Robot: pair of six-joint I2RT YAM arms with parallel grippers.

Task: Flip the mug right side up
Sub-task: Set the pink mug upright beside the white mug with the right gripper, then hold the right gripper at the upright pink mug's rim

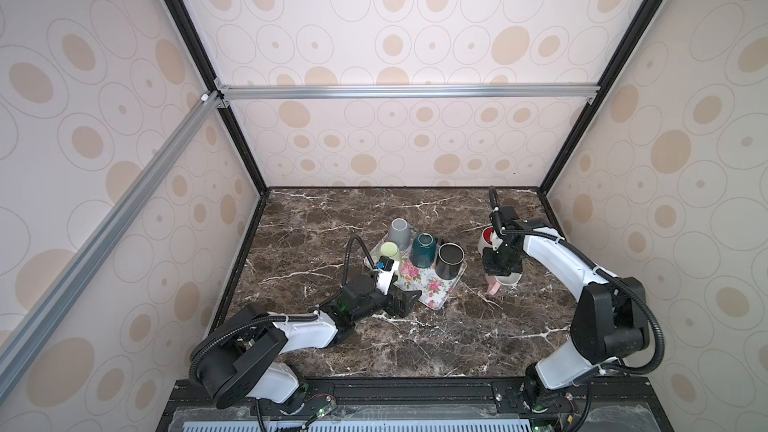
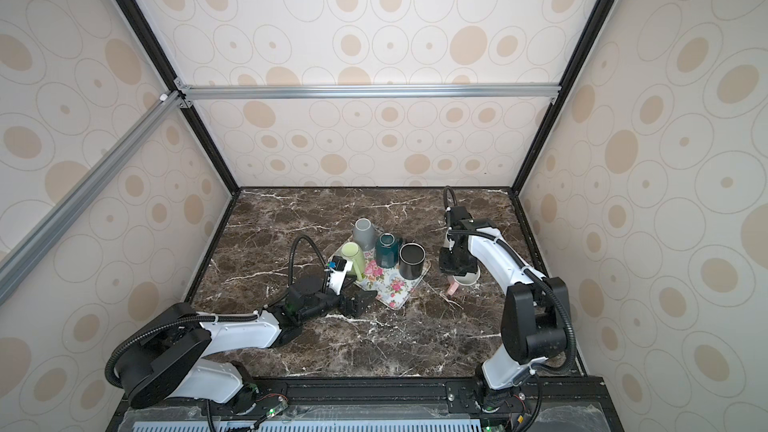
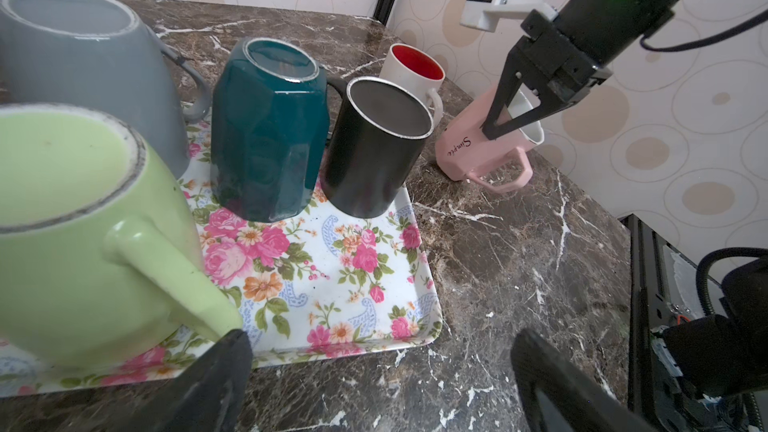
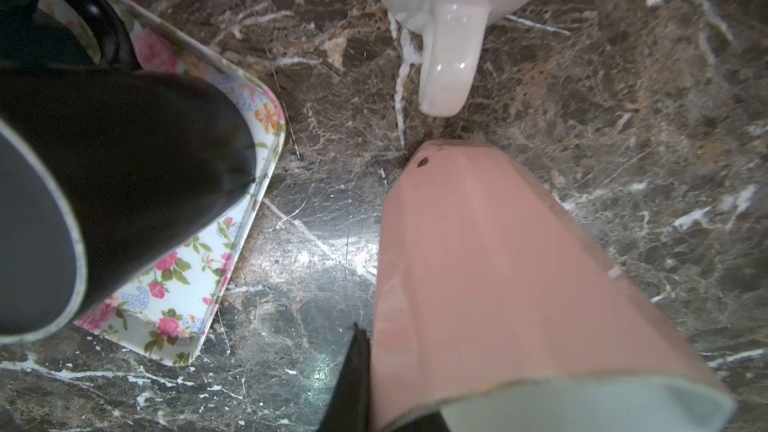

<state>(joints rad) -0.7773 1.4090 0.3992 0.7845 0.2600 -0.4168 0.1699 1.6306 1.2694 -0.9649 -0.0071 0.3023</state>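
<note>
Two arms bent low: right gripper (image 3: 513, 118) pinching rim of glossy faceted pink mug (image 3: 473, 145), tilted on marble table (image 3: 519, 251) beside floral tray (image 3: 332, 284); left gripper (image 1: 405, 303) spread wide, empty

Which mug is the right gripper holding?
The pink mug, tilted on the marble beside the tray; the right gripper pinches its rim.
</note>
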